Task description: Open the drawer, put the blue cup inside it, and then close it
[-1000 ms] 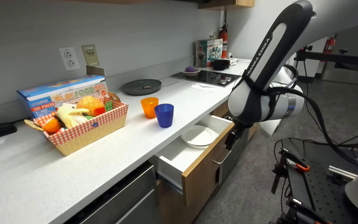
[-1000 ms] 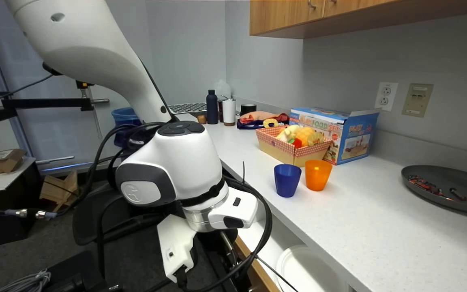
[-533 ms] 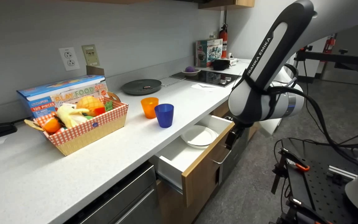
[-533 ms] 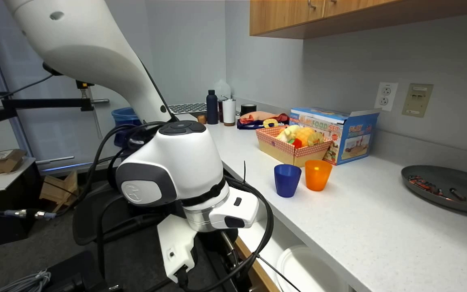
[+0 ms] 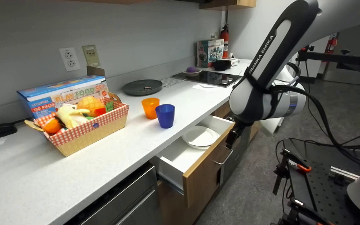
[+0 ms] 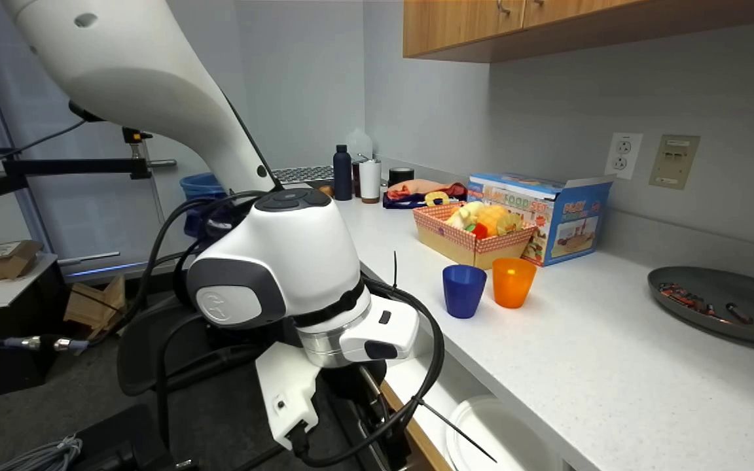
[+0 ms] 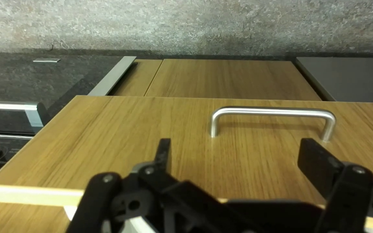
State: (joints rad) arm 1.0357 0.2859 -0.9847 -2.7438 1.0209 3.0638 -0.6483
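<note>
"Blue cup (image 5: 165, 116)?"

"Near the front edge of the desk (image 5: 130, 147), orange cup (image 5: 150, 108) at ten o'clock in an exterior view."

"Fingers (image 7: 317, 166)?"

"Wide apart, near the pulled-out drawer (image 5: 203, 172); room beside its dishes (image 5: 200, 136)."

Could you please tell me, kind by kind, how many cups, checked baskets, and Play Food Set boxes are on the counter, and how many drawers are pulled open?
Blue cup and orange cup: 2 cups
Checked basket: 1
Play Food Set box: 1
Open drawer: 1
Total: 5
</note>
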